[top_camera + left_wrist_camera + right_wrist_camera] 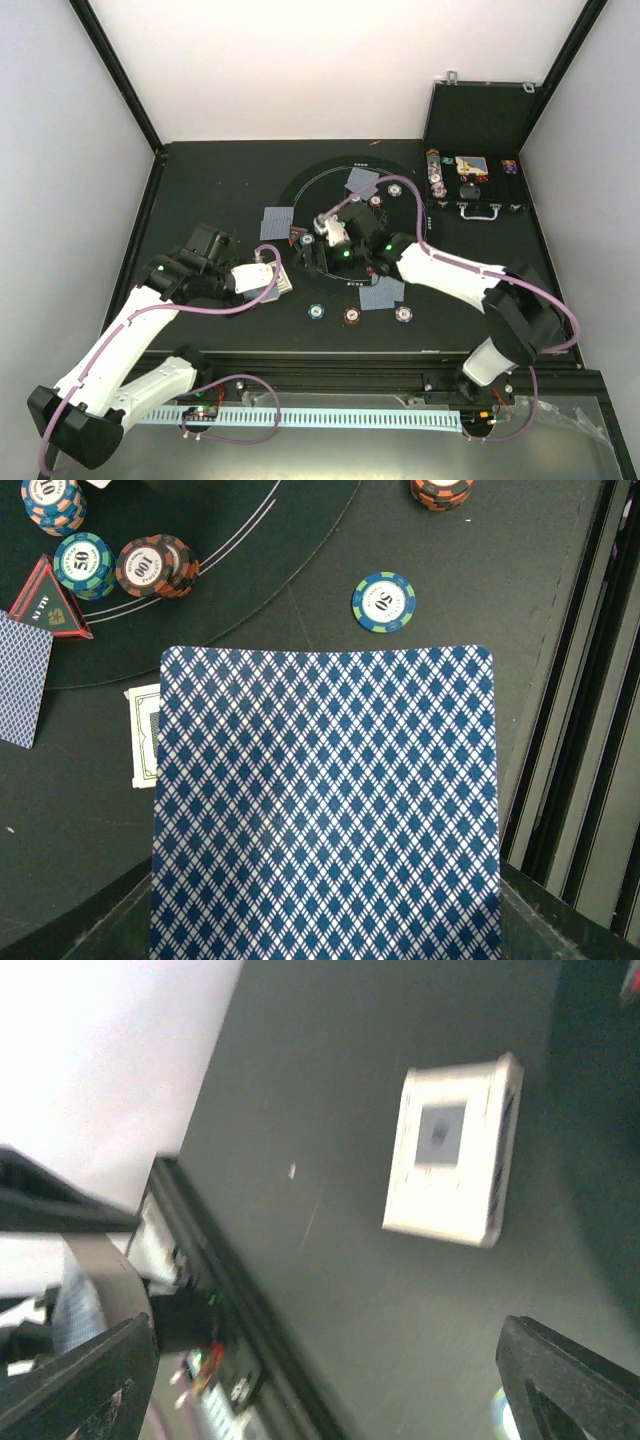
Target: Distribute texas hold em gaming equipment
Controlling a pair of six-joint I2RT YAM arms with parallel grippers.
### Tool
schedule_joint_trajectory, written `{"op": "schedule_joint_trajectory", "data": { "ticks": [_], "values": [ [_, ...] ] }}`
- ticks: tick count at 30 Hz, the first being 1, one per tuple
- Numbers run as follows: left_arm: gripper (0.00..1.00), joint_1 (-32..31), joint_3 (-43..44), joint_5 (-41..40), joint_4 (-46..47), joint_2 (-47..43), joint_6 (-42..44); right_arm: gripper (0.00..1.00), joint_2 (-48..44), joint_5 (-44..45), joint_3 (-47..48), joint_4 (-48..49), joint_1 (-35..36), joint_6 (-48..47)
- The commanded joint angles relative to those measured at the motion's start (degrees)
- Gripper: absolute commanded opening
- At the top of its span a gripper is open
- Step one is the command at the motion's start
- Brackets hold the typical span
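Playing cards (pixel 325 810) sit clamped in the left tool (pixel 268 279) over the near-left part of the counter (pixel 200 190); the right tool (pixel 320 1390), jaws wide apart and empty, hangs near the centre. Three chips (pixel 352 315) lie toward the near edge.

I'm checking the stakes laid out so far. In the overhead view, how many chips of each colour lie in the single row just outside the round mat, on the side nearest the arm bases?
green-blue chip: 1
brown-red chip: 1
whitish chip: 1
Total: 3
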Motion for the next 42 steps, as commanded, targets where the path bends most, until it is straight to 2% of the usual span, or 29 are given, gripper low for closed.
{"op": "schedule_joint_trajectory", "data": {
  "ticks": [1,6,21,34,42],
  "values": [
    [0.07,0.2,2.1,1.9,1.3,0.2,-0.3,0.95,1.8,-14.1,-4.4,12.4,2.9,14.9],
    [0.06,0.2,1.6,1.9,1.6,0.4,-0.2,0.93,3.2,-16.3,-5.7,19.5,4.6,19.7],
    [0.07,0.2,1.5,2.0,1.9,0.5,-0.3,0.87,6.0,-18.5,-5.5,26.2,7.0,25.2],
    [0.07,0.2,1.5,2.0,1.7,0.5,-0.3,0.71,15.6,-20.4,-1.7,38.8,10.1,34.7],
    [0.07,0.2,1.3,1.7,1.6,0.0,-0.1,0.63,18.0,-19.4,-4.2,42.1,8.9,37.0]
  ]
}}
